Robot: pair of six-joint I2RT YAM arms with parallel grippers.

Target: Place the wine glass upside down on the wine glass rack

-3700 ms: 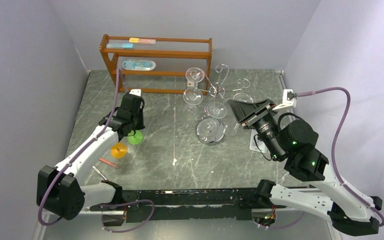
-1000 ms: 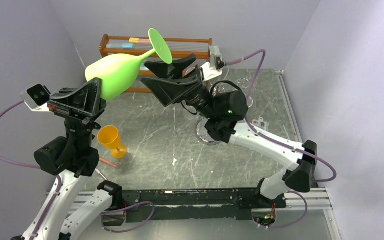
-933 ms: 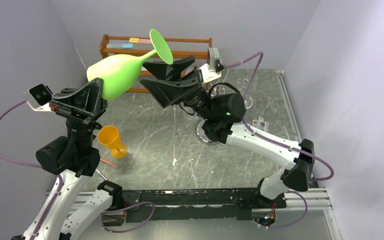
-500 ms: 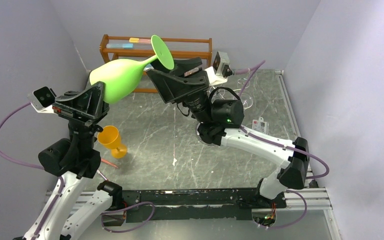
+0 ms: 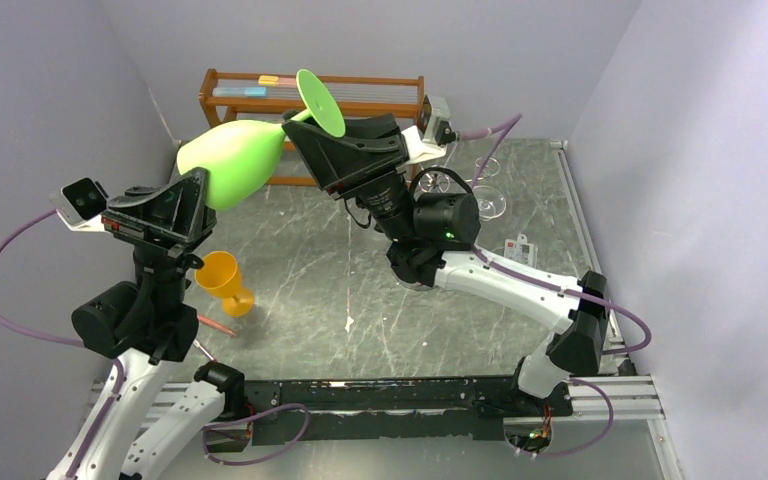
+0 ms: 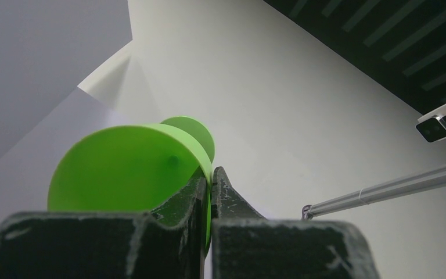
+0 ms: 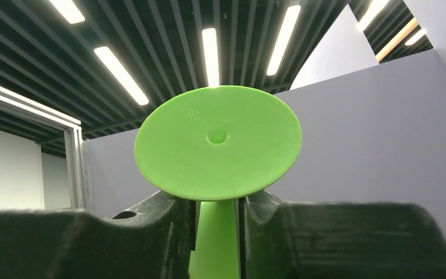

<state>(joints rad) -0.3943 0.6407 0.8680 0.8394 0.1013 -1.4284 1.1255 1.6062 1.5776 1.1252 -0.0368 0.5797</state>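
I hold the green wine glass (image 5: pixel 235 160) high above the table (image 5: pixel 360 320), tipped nearly sideways. My left gripper (image 6: pixel 209 177) pinches the bowl's rim, and my right gripper (image 7: pixel 216 203) is clamped on the stem just under the foot (that green disc fills my right wrist view). The wine glass rack (image 5: pixel 482 165) stands well apart from it, behind my right arm at the back right.
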